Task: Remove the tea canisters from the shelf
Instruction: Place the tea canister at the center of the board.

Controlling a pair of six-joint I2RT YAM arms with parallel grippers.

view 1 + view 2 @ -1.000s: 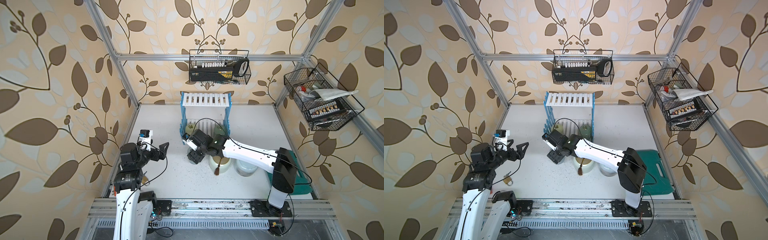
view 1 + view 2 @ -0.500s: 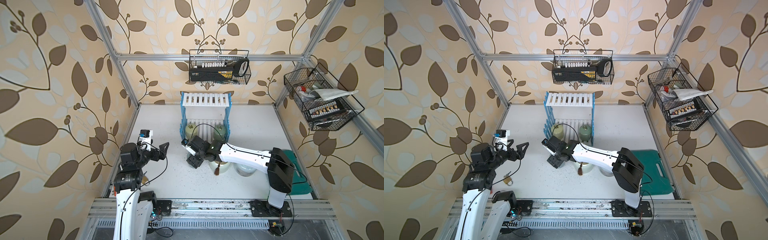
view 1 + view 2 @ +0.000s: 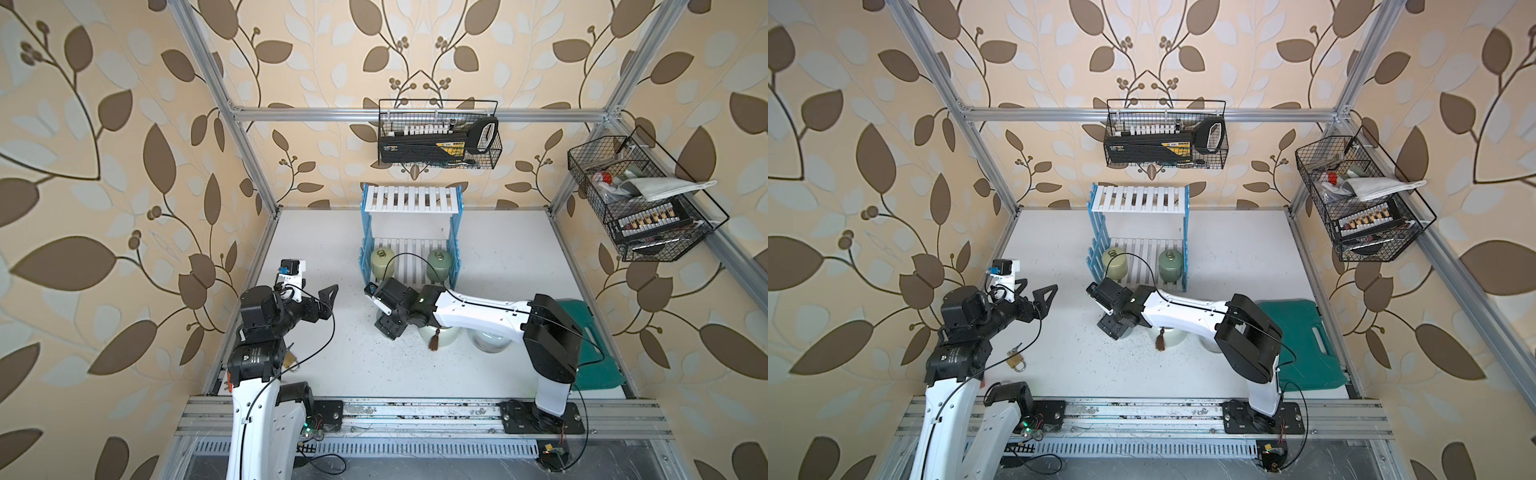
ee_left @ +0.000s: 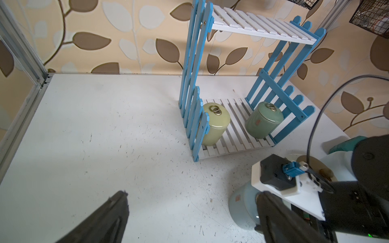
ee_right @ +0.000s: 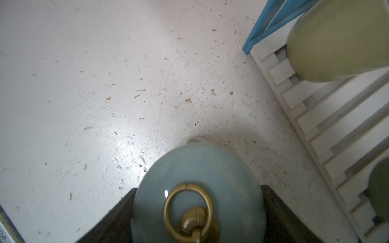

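Right gripper (image 5: 197, 188) clamped around the grey-blue canister (image 5: 189, 164), which is stood on the table (image 3: 332, 365) just before the shelf (image 3: 411, 199), yellow-green canister (image 3: 382, 262) and sage green canister (image 3: 437, 264) seated on its lower board, left gripper (image 3: 1032, 291) spread wide, nothing grasped.

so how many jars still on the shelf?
2, both on the shelf's lower board: a yellow-green jar at its left end, a sage-green jar at its right end. The top board holds none; nothing seems hidden.
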